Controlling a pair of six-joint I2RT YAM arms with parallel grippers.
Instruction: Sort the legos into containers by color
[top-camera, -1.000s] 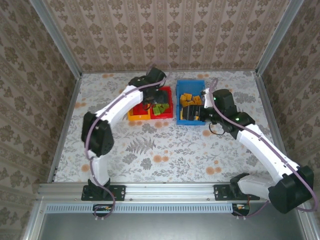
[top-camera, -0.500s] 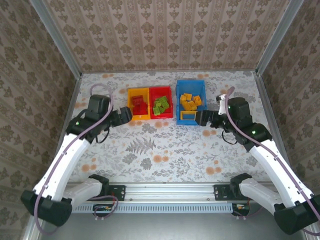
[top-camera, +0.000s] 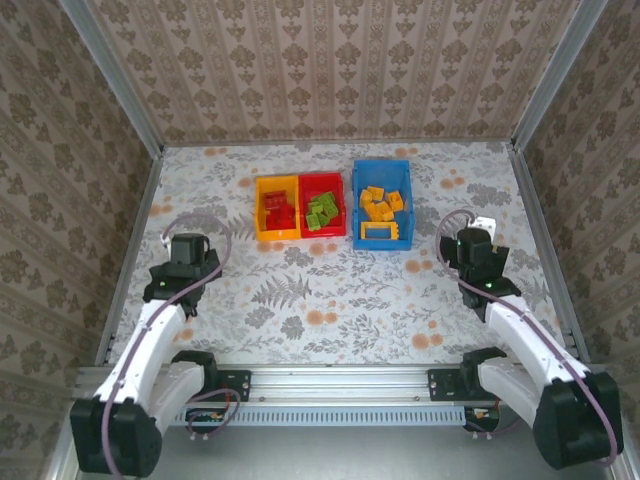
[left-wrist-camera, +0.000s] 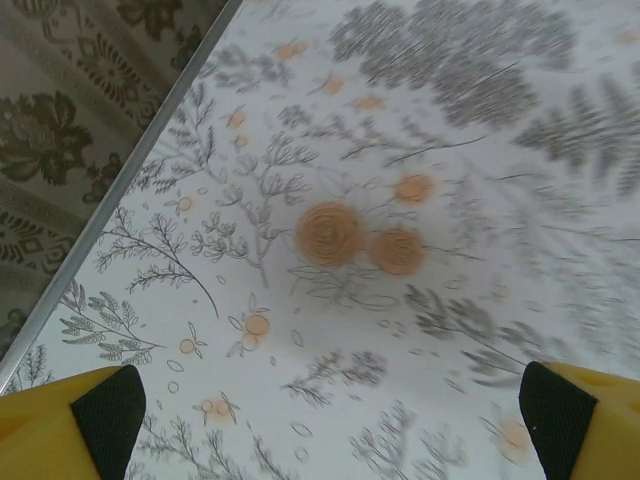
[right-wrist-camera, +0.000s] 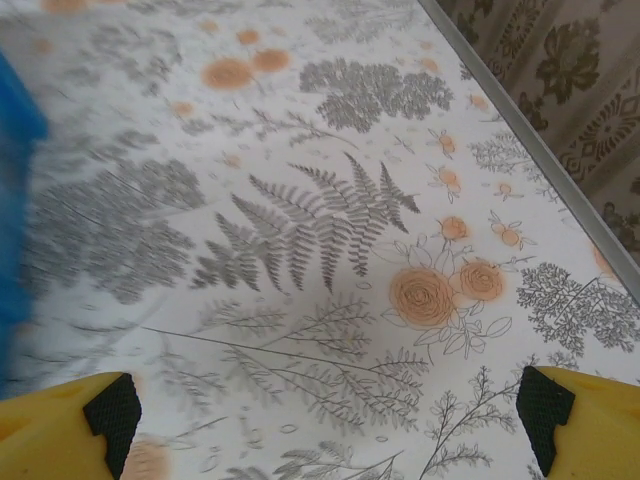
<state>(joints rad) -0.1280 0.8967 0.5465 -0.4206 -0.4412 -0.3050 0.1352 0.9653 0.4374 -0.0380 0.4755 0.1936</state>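
Note:
Three containers stand side by side at the back of the table. The yellow bin (top-camera: 259, 210) holds red legos (top-camera: 279, 208), the red bin (top-camera: 322, 178) holds green legos (top-camera: 321, 211), and the blue bin (top-camera: 381, 165) holds orange-yellow legos (top-camera: 380, 205). My left gripper (top-camera: 188, 248) (left-wrist-camera: 330, 420) is pulled back to the left, near side, open over bare cloth with nothing between its pads (left-wrist-camera: 105, 410). My right gripper (top-camera: 472, 245) (right-wrist-camera: 330, 420) hangs open and empty to the right of the blue bin, whose blurred edge (right-wrist-camera: 12, 200) shows at the left of the right wrist view.
The table is covered with a flowered cloth (top-camera: 330, 290). Patterned walls with metal rails close it in on the left (left-wrist-camera: 110, 200), right (right-wrist-camera: 540, 160) and back. A metal rail (top-camera: 330, 380) with the arm bases runs along the near edge.
Both arms have drawn back from the bins toward the near side, the left one furthest, from over the yellow and red bins. The left gripper opened wider early on.

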